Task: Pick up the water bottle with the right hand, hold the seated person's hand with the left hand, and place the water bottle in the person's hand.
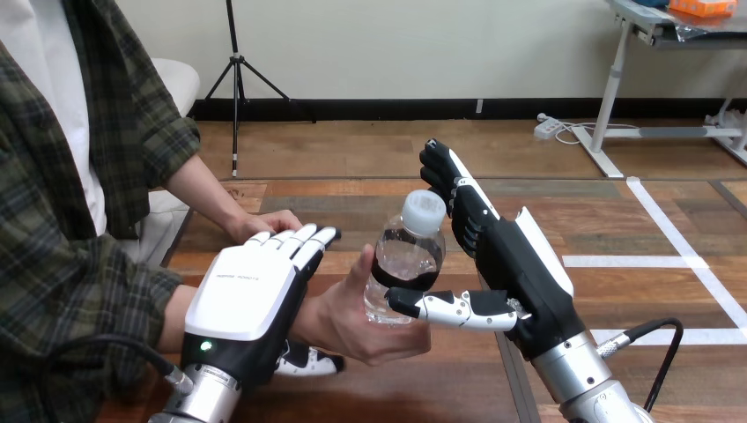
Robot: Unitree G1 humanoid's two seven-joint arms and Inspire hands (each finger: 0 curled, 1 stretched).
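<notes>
No legible text, a short line of grey print (240,278) on the white back of the left hand (251,308), too small to read

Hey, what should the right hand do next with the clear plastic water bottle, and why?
Probably draw the open right hand back. The clear plastic water bottle with a white cap already seems to sit in the person's upturned hand, which the left hand steadies at the wrist.
</notes>
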